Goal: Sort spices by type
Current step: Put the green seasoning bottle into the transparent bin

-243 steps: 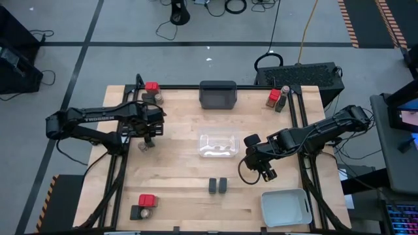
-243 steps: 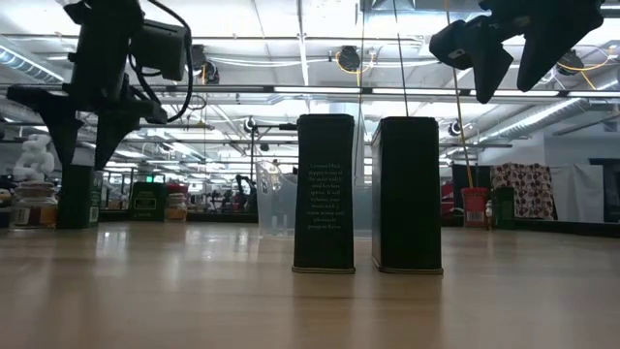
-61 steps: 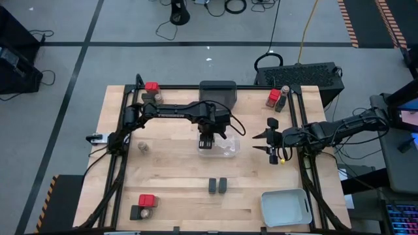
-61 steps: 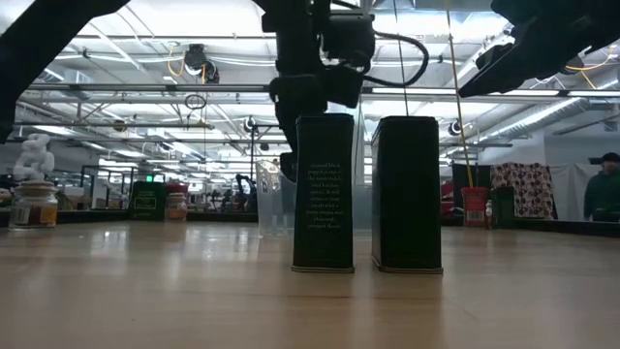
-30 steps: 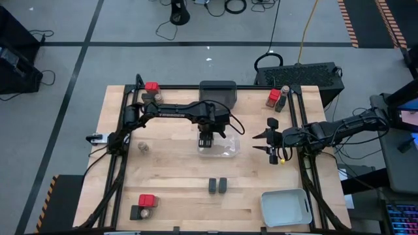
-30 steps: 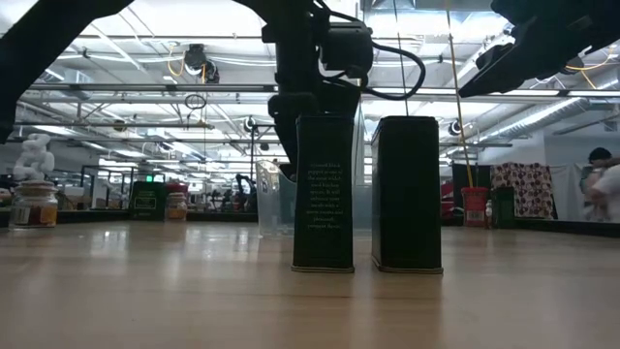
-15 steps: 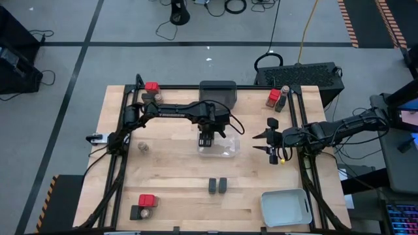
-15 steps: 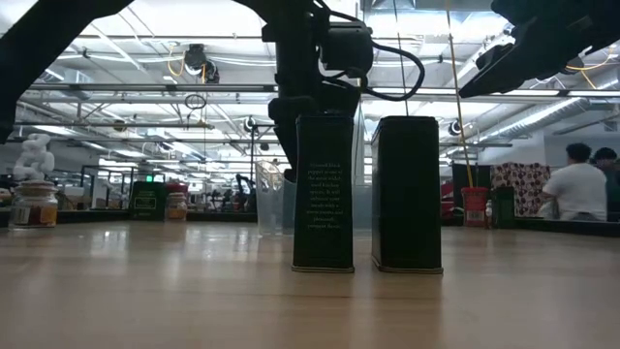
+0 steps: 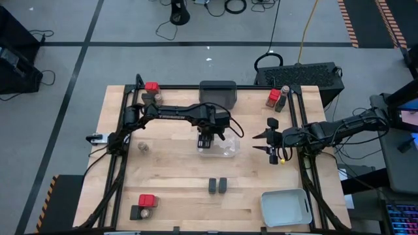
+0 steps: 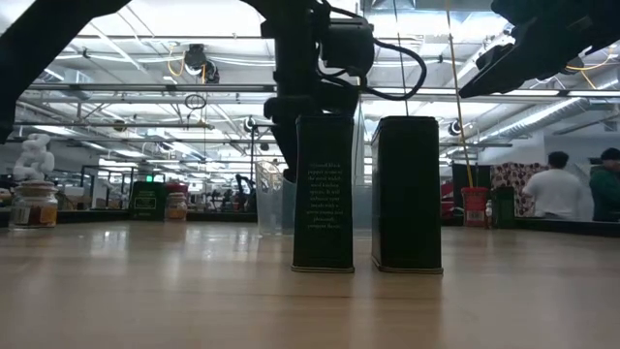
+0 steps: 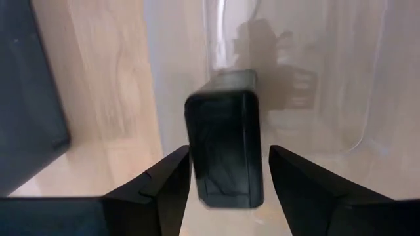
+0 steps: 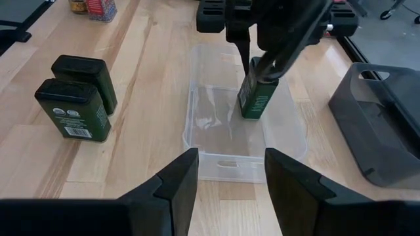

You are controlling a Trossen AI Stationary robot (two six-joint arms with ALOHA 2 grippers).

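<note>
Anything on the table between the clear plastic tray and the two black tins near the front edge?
No. In the high view, only bare wood lies between the clear plastic tray and the two black tins.

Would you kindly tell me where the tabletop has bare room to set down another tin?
Bare wood lies between the clear tray and the two black tins, and between those tins and the pale tray. Corners are crowded: red-topped clusters.
</note>
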